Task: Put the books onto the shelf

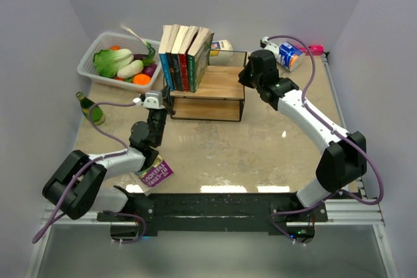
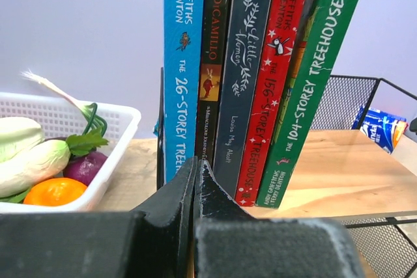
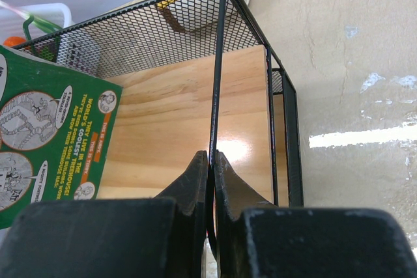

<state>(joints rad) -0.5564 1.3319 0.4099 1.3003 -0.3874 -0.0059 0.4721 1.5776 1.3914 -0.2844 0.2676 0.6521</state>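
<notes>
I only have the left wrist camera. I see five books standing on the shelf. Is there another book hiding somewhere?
Observer: Yes. A purple-and-green book lies on the table, partly under the left arm, near its base.
Operator: Oh! And what's the other arm doing?
Observer: The right gripper is shut on the thin black wire frame at the right end of the shelf.
</notes>
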